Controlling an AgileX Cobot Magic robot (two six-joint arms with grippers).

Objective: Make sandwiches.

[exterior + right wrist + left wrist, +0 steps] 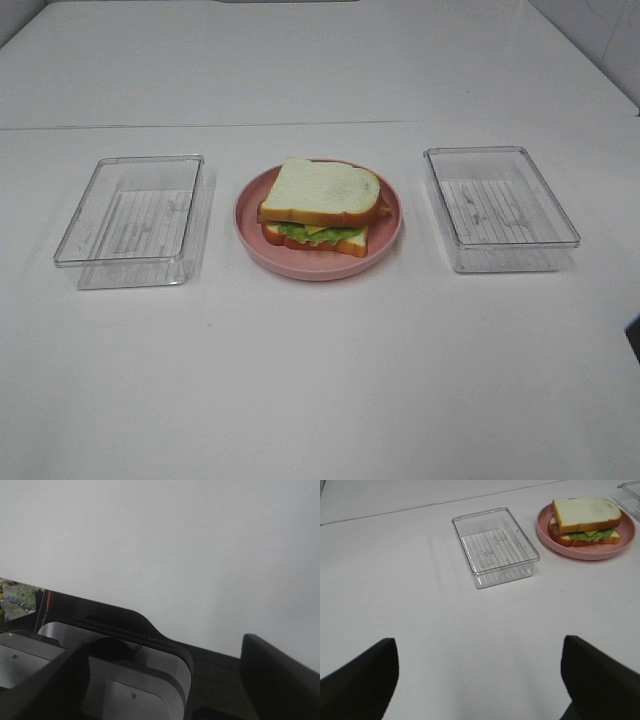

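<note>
From overhead I see only a dark bit of my right arm at the right edge; each wrist view cuts off its dark fingertips. My left pincer [480, 680] gapes wide over bare white table [320, 380], and my right pincer [165, 680] gapes equally. The white-bread sandwich with green lettuce and yellow cheese [322, 207] sits on the round pink plate [390, 235] at centre. Clear rectangular plastic trays at nine [130, 222] and three o'clock [500, 208] hold nothing.

- Round pink plate [249, 222] at the middle of the white table [320, 380].
- Clear tray [132, 208] left of it.
- Clear tray [500, 207] right of it.
</note>
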